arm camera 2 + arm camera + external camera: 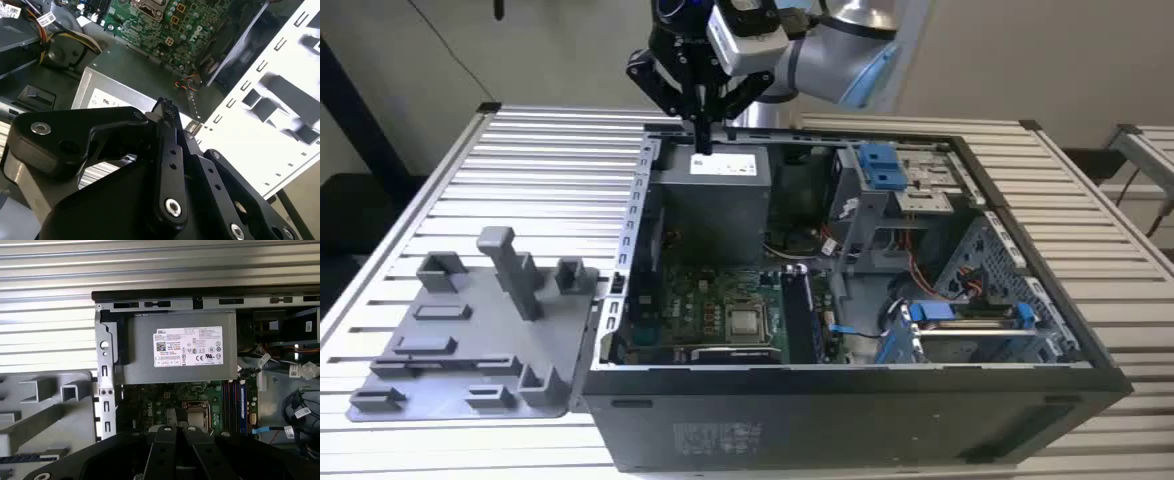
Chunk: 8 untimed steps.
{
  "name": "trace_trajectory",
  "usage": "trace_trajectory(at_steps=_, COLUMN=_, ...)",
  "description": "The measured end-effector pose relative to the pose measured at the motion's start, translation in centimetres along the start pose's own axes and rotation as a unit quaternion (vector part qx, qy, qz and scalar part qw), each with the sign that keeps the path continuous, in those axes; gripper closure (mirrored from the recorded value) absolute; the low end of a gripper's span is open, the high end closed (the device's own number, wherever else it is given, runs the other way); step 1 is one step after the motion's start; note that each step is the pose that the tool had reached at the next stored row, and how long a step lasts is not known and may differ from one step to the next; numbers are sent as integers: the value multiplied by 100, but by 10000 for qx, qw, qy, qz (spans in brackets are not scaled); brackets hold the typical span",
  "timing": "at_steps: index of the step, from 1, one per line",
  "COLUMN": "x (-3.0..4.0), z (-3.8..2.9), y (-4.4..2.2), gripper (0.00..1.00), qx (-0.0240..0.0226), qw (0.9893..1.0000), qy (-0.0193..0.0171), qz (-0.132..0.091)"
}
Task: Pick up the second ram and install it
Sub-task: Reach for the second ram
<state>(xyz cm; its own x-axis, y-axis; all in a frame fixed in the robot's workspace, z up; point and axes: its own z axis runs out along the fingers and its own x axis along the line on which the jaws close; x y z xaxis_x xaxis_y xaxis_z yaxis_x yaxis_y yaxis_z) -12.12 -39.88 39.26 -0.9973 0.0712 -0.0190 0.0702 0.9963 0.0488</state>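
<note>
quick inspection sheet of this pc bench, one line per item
surface: slatted metal table, carrying the tray and the computer case.
job's things: a dark slim bar, likely the ram, lies in the grey tray; the open computer case has its circuit board exposed.
clutter: nothing seen.
grippers: gripper shut with nothing in it, hanging above the power supply box inside the case.
cables: orange and blue wires loose inside the case, on the exterior view's right.
surroundings: pale wall behind; a second slatted frame at the exterior view's right.
</note>
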Motion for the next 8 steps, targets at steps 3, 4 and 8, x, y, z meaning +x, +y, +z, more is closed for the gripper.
trace_trajectory(at_steps=3, x=0, z=0, y=0, gripper=89, qx=0, qw=10000, qy=0, qz=0)
trace_trajectory(at_steps=4, x=0, z=0, y=0, gripper=89, qx=0, qw=10000, qy=0, qz=0)
trace_trajectory(at_steps=8, x=0, z=0, y=0, gripper=89, qx=0, qw=10000, qy=0, qz=0)
